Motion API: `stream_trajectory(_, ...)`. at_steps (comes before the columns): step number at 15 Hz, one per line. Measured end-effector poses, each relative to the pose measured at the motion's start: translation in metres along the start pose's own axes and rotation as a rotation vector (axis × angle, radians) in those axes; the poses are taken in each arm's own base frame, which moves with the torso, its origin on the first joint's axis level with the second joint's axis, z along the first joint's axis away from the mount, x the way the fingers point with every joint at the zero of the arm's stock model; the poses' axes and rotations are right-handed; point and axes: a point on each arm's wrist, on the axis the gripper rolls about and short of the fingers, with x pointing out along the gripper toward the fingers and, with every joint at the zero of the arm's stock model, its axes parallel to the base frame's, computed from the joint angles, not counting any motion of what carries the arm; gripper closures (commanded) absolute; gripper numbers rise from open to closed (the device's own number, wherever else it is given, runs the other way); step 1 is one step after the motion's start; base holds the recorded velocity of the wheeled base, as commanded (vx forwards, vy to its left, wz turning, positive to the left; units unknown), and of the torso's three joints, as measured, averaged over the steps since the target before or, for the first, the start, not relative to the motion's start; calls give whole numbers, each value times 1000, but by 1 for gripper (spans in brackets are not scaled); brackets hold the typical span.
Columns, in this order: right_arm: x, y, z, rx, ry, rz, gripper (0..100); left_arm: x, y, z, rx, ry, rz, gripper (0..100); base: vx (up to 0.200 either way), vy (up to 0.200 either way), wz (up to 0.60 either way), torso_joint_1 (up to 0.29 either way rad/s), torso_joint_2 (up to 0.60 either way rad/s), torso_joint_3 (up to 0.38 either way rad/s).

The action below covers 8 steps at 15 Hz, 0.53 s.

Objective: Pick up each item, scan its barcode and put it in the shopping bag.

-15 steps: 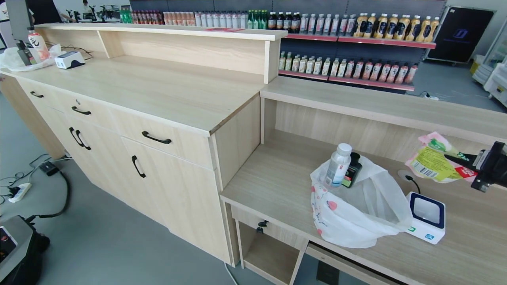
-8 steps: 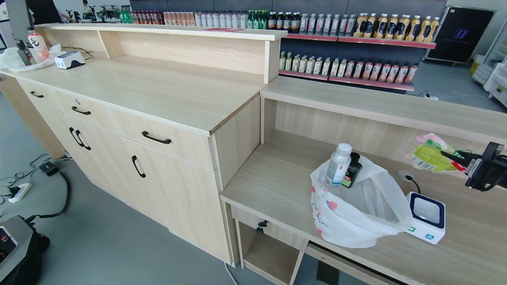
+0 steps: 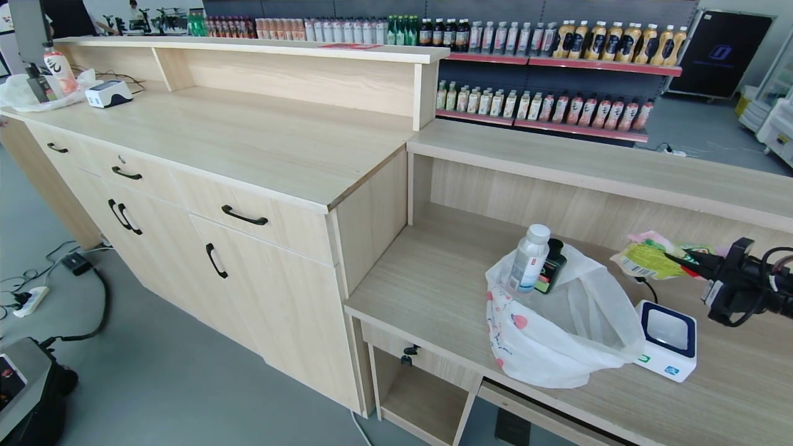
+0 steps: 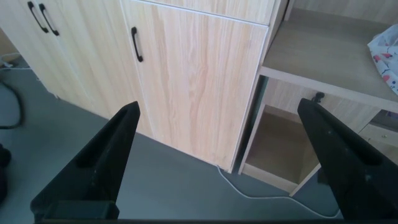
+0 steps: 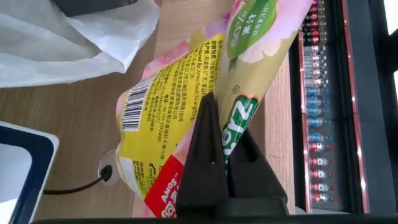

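My right gripper (image 3: 684,261) is shut on a yellow, pink and green snack bag (image 3: 647,257) and holds it above the lower counter, just behind the scanner (image 3: 666,337). In the right wrist view the snack bag (image 5: 180,106) hangs pinched in the gripper (image 5: 210,115), its barcode on the yellow side. The white shopping bag (image 3: 557,328) stands open left of the scanner, with a clear bottle (image 3: 530,257) and a dark bottle (image 3: 551,265) in it. My left gripper (image 4: 217,162) is open, held above counter height in front of the cabinet doors.
A cable runs from the scanner to a hole in the counter (image 5: 106,172). A raised shelf (image 3: 595,164) runs behind the lower counter (image 3: 433,279). A taller counter (image 3: 217,136) stands to the left. Drink shelves (image 3: 545,105) line the back.
My right gripper has come down and leftward with the snack bag, which has tilted flatter and now sits nearer the shopping bag and scanner. Nothing else has shifted.
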Motion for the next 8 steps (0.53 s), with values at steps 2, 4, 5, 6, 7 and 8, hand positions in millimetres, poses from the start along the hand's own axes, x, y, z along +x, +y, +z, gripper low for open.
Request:
stream_trajectory(2, 3, -5, -4, -99, -19, -44, 100, 0, 0, 0, 0, 0, 0, 0, 0, 0, 0, 0, 0, 0)
stream_trajectory(4, 4, -8, -5, -162, -21, -72, 100, 0, 0, 0, 0, 0, 0, 0, 0, 0, 0, 0, 0, 0)
stream_trajectory(5, 4, -8, -6, -193, -20, -82, 100, 0, 0, 0, 0, 0, 0, 0, 0, 0, 0, 0, 0, 0)
stream_trajectory(6, 4, -7, -6, -214, -20, -87, 100, 0, 0, 0, 0, 0, 0, 0, 0, 0, 0, 0, 0, 0)
stream_trajectory(7, 5, -6, -6, -226, -19, -88, 100, 0, 0, 0, 0, 0, 0, 0, 0, 0, 0, 0, 0, 0)
stream_trajectory(8, 5, -5, -7, -244, -20, -87, 100, 0, 0, 0, 0, 0, 0, 0, 0, 0, 0, 0, 0, 0)
